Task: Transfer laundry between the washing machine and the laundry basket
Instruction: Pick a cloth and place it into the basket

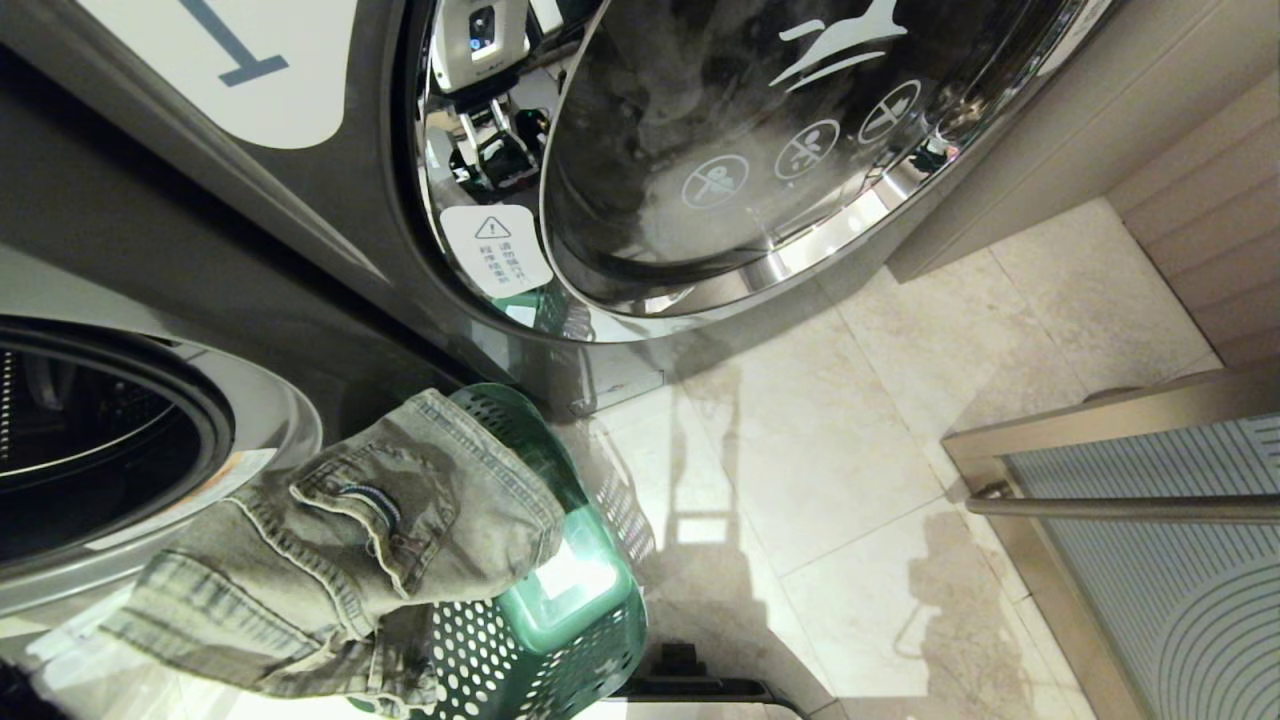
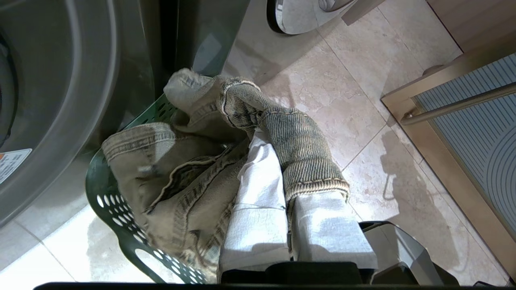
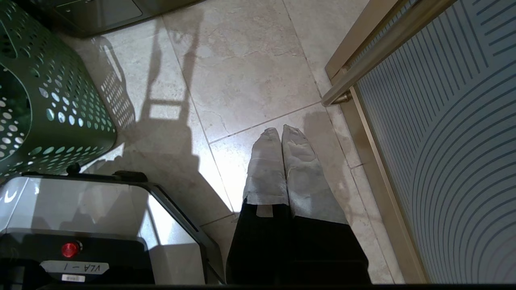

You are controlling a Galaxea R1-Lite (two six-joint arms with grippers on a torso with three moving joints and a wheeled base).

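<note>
The laundry [image 1: 380,530], a grey-beige denim-like garment, hangs at the lower left between the washing machine's open drum mouth [image 1: 90,450] and the dark green perforated laundry basket [image 1: 560,640]. In the left wrist view my left gripper [image 2: 274,145] is shut on the laundry [image 2: 181,177]. A fold drapes over its white-wrapped fingers [image 2: 258,193], and the rest sags onto the basket's rim [image 2: 105,197]. The cloth partly hides this gripper in the head view. My right gripper [image 3: 281,131] is shut and empty above the floor, to the right of the basket [image 3: 60,100].
A second machine marked "1" [image 1: 250,60] with a chrome-rimmed glass door [image 1: 750,150] stands behind the basket. A framed glass door with a metal handle bar [image 1: 1130,505] is at the right. My base [image 3: 80,225] sits just in front of the basket on the beige floor tiles [image 1: 850,480].
</note>
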